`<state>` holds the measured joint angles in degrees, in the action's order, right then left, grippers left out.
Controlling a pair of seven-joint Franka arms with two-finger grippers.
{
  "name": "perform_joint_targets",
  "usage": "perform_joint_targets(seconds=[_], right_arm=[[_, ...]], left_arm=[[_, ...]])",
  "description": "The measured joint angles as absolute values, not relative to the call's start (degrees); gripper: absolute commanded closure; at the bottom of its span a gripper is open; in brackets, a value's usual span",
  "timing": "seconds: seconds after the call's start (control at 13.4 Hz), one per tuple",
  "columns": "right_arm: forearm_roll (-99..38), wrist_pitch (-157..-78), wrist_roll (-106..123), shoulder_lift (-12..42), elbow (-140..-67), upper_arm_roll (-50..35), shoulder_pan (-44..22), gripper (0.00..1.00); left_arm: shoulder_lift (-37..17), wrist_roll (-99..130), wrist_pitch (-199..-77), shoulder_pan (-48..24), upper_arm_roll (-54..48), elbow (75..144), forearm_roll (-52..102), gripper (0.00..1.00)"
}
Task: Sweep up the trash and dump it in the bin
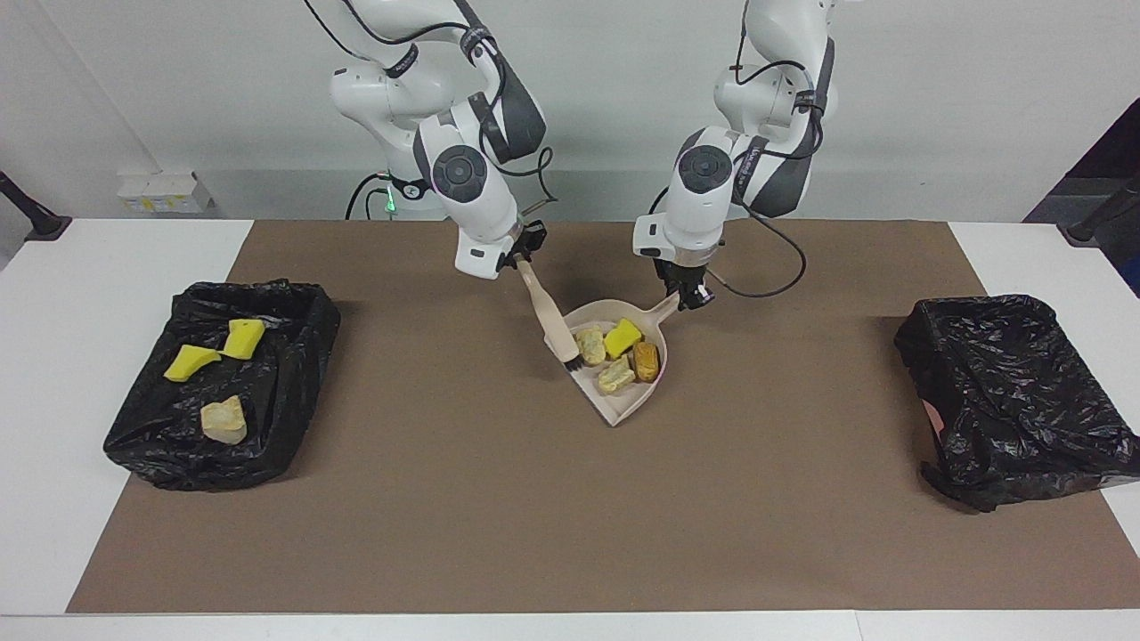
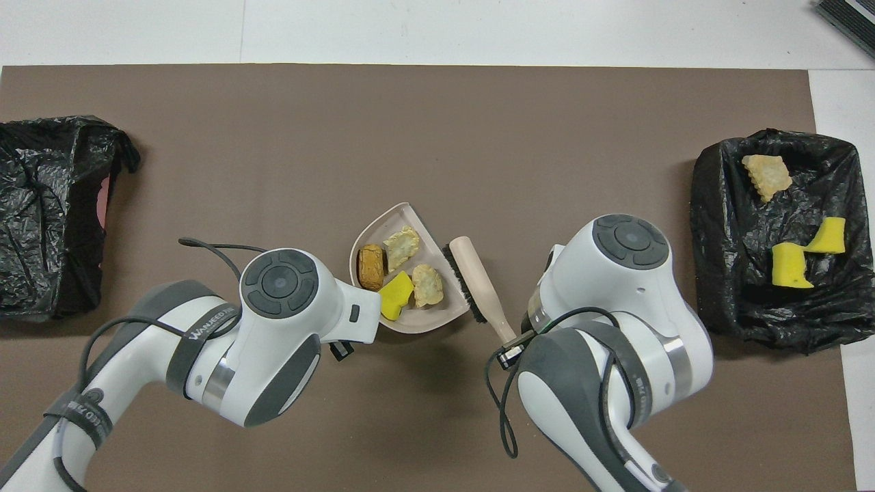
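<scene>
Your left gripper (image 1: pixel 694 298) is clamped on the dustpan (image 1: pixel 623 402) handle, mid-table. Four scraps (image 1: pixel 616 354) sit in the pan — three more in the bin (image 1: pixel 294 356) at the right arm's end. Your right gripper (image 1: pixel 524 256) is closed tight on the brush (image 1: pixel 550 317), bristles at the pan's edge. Second bin (image 1: pixel 1006 392) at the left arm's end.
</scene>
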<state>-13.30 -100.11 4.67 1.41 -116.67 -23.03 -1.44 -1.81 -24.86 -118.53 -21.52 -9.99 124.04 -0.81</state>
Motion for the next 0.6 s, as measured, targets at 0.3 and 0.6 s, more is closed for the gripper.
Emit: perform_joint_targets(seconds=[0.3, 0.6], right_arm=[[-10.0, -98.8, -5.2, -0.5, -114.8, -23.4, -2.7, 1.0], [-10.0, -105.4, -22.0, -0.5, -116.1, -24.0, -10.9, 1.0]], left_arm=[[3.4, -24.1, -115.1, -15.9, -9.5, 123.5, -0.8, 1.0], [9.6, -24.3, -107.9, -8.4, -9.1, 120.4, -0.8, 1.0]])
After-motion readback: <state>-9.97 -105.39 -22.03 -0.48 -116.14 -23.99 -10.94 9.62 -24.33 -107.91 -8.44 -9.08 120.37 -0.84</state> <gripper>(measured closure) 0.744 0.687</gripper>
